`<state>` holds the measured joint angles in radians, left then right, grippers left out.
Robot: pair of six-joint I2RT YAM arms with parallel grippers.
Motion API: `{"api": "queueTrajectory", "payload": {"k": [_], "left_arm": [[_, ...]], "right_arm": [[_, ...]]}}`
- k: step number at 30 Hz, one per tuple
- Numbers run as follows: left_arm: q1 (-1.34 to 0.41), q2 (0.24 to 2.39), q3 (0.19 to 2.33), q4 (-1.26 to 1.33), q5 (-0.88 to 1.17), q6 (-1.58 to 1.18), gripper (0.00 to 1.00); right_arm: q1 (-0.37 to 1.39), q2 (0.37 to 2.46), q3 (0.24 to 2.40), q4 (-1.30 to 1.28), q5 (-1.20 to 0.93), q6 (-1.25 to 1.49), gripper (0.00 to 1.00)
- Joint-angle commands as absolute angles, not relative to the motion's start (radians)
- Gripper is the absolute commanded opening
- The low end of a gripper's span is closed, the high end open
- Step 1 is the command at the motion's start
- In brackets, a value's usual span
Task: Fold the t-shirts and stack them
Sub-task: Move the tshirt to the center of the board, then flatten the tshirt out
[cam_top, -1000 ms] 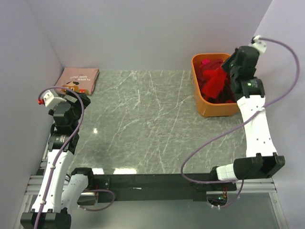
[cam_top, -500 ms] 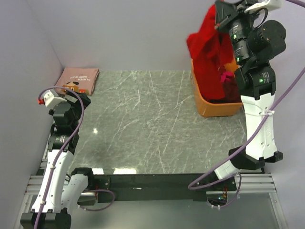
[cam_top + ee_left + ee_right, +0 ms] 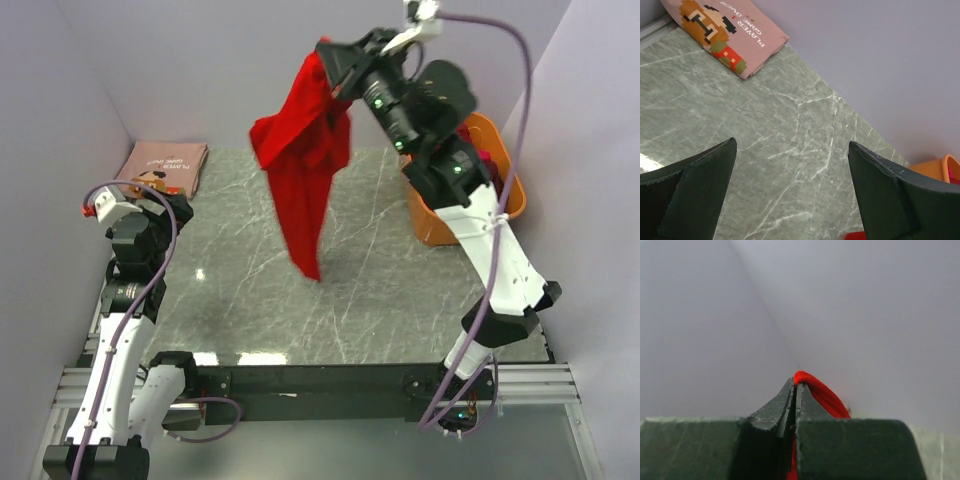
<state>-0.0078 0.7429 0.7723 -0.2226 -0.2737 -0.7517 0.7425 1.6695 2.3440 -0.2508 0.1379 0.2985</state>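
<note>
My right gripper (image 3: 328,55) is shut on the plain red t-shirt (image 3: 302,170) and holds it high over the table's middle, the cloth hanging down with its lowest tip near the marble. In the right wrist view a red fold (image 3: 822,396) is pinched between the closed fingers. A folded dusty-pink t-shirt (image 3: 164,166) with a cartoon print lies at the far left corner; it also shows in the left wrist view (image 3: 725,35). My left gripper (image 3: 792,190) is open and empty, raised well above the table at the left edge. Maroon shirts are mostly hidden in the tub.
The orange tub (image 3: 440,222) stands at the far right behind my right arm, with a bit of red and pink cloth (image 3: 482,160) showing. The grey marble table (image 3: 240,290) is bounded by purple-grey walls at back and sides.
My right arm has lifted the red t-shirt out of the orange tub and swung it left, from above the tub to over the table's middle. The left arm has not moved.
</note>
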Motion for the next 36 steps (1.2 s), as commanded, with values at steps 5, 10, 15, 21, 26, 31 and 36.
{"api": "queueTrajectory", "payload": {"k": [5,10,15,21,26,31,36], "left_arm": [[-0.003,0.799,0.784,-0.225,-0.255,-0.805,0.99],[-0.003,0.899,0.799,-0.262,-0.212,-0.857,0.99],[-0.003,1.028,0.729,-0.272,-0.048,-0.89,0.99],[-0.057,1.066,0.588,-0.322,0.009,-0.922,0.99],[-0.144,1.029,0.496,-0.374,0.009,-0.96,0.99],[-0.158,1.061,0.43,-0.313,0.063,-0.983,0.85],[-0.205,1.143,0.413,-0.267,0.106,-0.982,0.65]], "right_arm": [[0.632,1.526,1.78,-0.252,0.327,0.553,0.0],[0.412,1.545,1.373,-0.181,0.069,0.641,0.51],[0.406,1.602,1.344,-0.241,0.017,0.51,0.89],[0.446,1.588,1.286,-0.256,0.029,0.416,0.89],[0.46,1.601,1.256,-0.272,0.072,0.408,0.89],[0.46,1.6,1.223,-0.261,0.094,0.423,0.89],[0.462,1.6,1.204,-0.284,0.147,0.437,0.89]]}}
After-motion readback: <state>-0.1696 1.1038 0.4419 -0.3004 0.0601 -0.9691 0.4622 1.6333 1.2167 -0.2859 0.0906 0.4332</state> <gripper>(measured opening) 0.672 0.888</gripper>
